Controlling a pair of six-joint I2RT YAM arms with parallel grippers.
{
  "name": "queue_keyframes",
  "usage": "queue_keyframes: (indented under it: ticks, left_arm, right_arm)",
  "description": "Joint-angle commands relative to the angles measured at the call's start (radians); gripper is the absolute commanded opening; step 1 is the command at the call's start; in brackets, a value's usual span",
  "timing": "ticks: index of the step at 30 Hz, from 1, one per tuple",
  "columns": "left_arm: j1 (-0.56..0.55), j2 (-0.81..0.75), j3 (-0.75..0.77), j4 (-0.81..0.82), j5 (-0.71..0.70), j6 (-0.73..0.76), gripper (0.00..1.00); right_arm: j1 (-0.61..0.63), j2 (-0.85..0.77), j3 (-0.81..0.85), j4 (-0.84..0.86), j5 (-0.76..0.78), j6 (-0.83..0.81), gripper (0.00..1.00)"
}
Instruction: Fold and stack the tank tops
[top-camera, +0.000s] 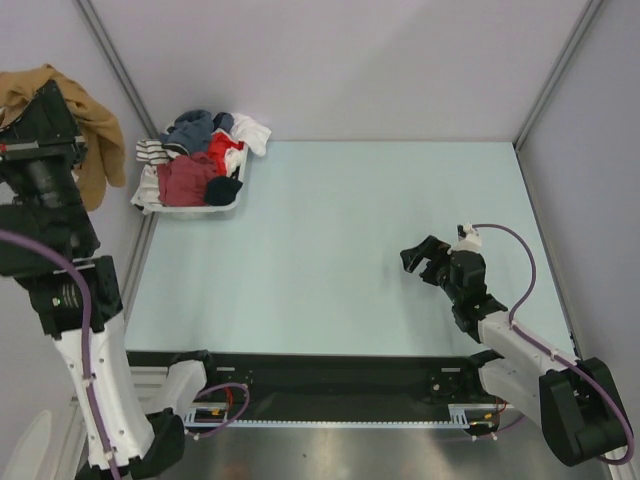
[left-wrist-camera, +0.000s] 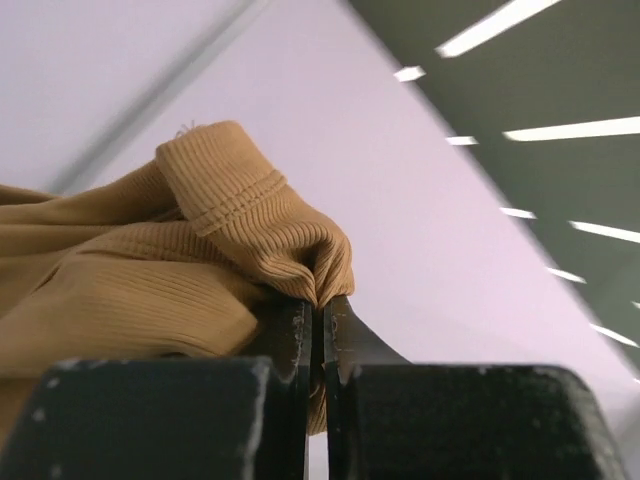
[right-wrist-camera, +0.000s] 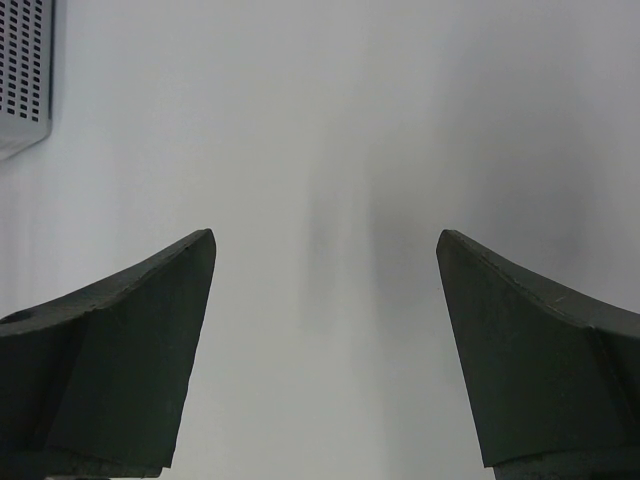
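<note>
Early stage. Left gripper (left-wrist-camera: 320, 303) is up high at far left, jaws clamped on a ribbed edge of the tan top (left-wrist-camera: 140, 280). The top hangs from it in the air by the left wall, not on the table (top-camera: 350, 210). Right gripper (top-camera: 428, 258) sits low over the table at near right, jaws wide apart, holding nothing. Basket (top-camera: 190, 208) at the far left corner is piled with mixed clothes; the maroon top (top-camera: 185, 178) lies among them, untouched. Nothing is spread or folded, and there is no stack on the table.

Judged progress: only the first top is picked out. Left to do: lay it flat, fold it, set it down, then fetch the maroon one, fold it and stack it on top. Cannot tell whether the pile holds more tank tops.
</note>
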Motion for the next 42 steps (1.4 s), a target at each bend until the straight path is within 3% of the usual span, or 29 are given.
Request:
queue_keyframes:
  ticks: [1, 3, 6, 13, 15, 19, 22, 24, 27, 30, 34, 36, 39, 42]
  left_arm:
    - [-0.014, -0.008, -0.021, 0.114, 0.263, -0.142, 0.0]
    - [-0.042, -0.027, -0.091, 0.144, 0.341, -0.207, 0.0]
    - [-0.169, -0.068, -0.203, 0.126, 0.348, -0.226, 0.0]
    - [-0.693, -0.145, -0.553, 0.123, 0.171, -0.157, 0.0]
    - [-0.783, -0.121, -0.639, 0.135, 0.111, -0.109, 0.0]
    - [-0.982, 0.061, -0.649, 0.098, 0.001, -0.017, 0.0]
    - [-1.092, 0.202, -0.511, -0.007, -0.107, 0.145, 0.0]
    - [-1.119, 0.24, -0.437, -0.046, -0.207, 0.204, 0.0]
    - [-1.113, 0.235, -0.467, -0.034, -0.295, 0.179, 0.0]
    - [-1.113, 0.199, -0.521, 0.046, -0.347, 0.175, 0.05]
    - [-1.11, 0.228, -0.526, -0.004, -0.422, 0.155, 0.07]
    - [-1.099, 0.247, -0.526, -0.047, -0.448, 0.123, 0.06]
    - [-1.064, 0.263, -0.527, -0.092, -0.444, 0.066, 0.06]
    - [-1.027, 0.265, -0.529, -0.121, -0.428, 0.023, 0.04]
  right_arm:
    - [-0.007, -0.013, 0.042, 0.026, -0.005, -0.01, 0.97]
    - [-0.007, -0.029, 0.042, 0.017, -0.002, -0.011, 0.97]
    - [-0.007, -0.065, 0.042, -0.003, 0.015, -0.021, 0.97]
    - [-0.007, -0.135, 0.032, -0.032, 0.055, -0.039, 0.96]
    - [-0.007, -0.147, 0.031, -0.044, 0.069, -0.047, 0.96]
    - [-0.005, -0.174, 0.017, -0.046, 0.083, -0.064, 0.95]
    - [-0.007, -0.185, 0.002, -0.031, 0.069, -0.09, 0.95]
    - [-0.007, -0.175, 0.0, -0.006, 0.011, -0.102, 0.91]
    - [-0.004, -0.147, -0.005, 0.055, -0.11, -0.125, 0.82]
    - [0.003, -0.127, -0.015, 0.132, -0.225, -0.131, 0.82]
    - [0.026, -0.106, -0.034, 0.224, -0.334, -0.156, 0.86]
    - [0.058, -0.075, -0.035, 0.271, -0.388, -0.168, 0.9]
    - [0.152, -0.012, -0.006, 0.313, -0.462, -0.232, 0.81]
    - [0.272, 0.055, 0.061, 0.243, -0.395, -0.324, 0.73]
